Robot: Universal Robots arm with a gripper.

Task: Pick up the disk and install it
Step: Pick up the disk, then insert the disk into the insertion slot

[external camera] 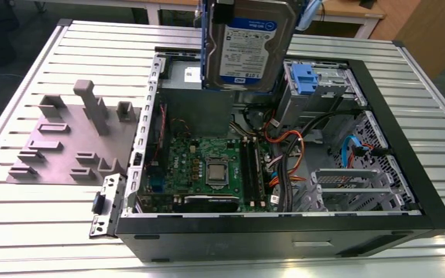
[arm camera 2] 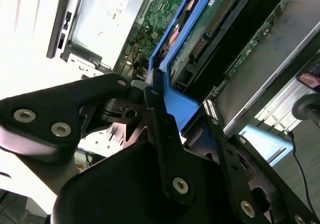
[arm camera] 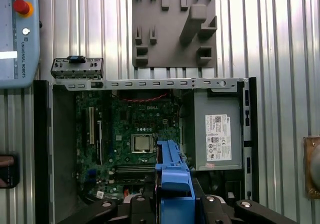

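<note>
disk: held upright above the open computer case, clear of it.
tool: closed on the disk's blue rail.
care: judged best kept square to the case, grip firm, away from the cables.

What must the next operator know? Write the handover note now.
The gripper is shut on the disk, clamping its blue rail.
The disk is held on edge in the air over the open case, with its label facing the exterior view.
Done: pickup.
Left: install. The disk is not yet seated in the case.
</note>
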